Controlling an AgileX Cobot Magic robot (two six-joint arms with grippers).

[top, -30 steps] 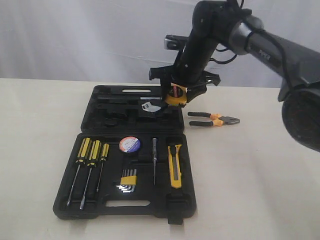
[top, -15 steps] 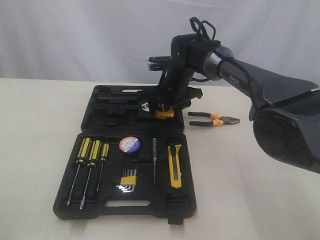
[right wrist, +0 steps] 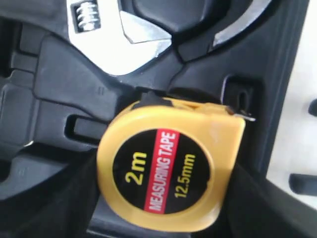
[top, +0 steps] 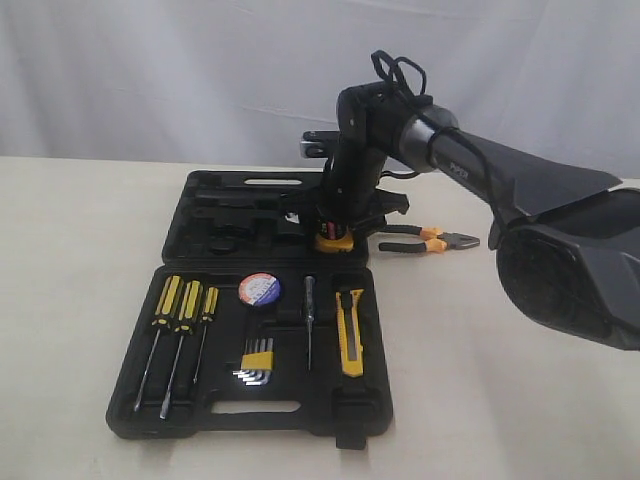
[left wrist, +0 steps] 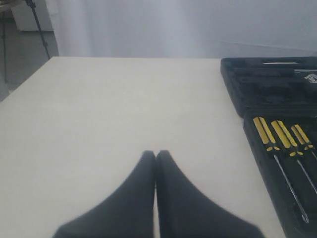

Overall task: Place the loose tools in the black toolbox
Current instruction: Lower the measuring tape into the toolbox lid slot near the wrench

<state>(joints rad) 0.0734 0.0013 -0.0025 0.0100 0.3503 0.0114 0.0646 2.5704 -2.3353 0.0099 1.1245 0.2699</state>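
Note:
The black toolbox (top: 150, 415) lies open on the table, both halves flat. My right gripper (top: 335, 228) reaches down over the far half and is shut on the round yellow tape measure (top: 332, 242). The right wrist view shows the tape measure (right wrist: 168, 171) between dark fingers (right wrist: 262, 203), low over a moulded recess of the toolbox (right wrist: 49, 84). The black-and-orange pliers (top: 430, 240) lie on the table just right of the far half. The tape roll (top: 259, 289) and utility knife (top: 350, 330) sit in the near half. My left gripper (left wrist: 156, 154) is shut and empty over bare table.
Three screwdrivers (top: 180, 310), a thin tester (top: 309, 320) and a hex key set (top: 258, 360) fill the near half. A silver wrench head (right wrist: 114, 34) lies in the far half by the tape measure. The left wrist view catches the toolbox edge (left wrist: 267, 84) and screwdrivers (left wrist: 277, 136).
My right arm has come down and slightly left with the tape measure, from above the far half's right edge to low over its recess. The left gripper was already shut earlier.

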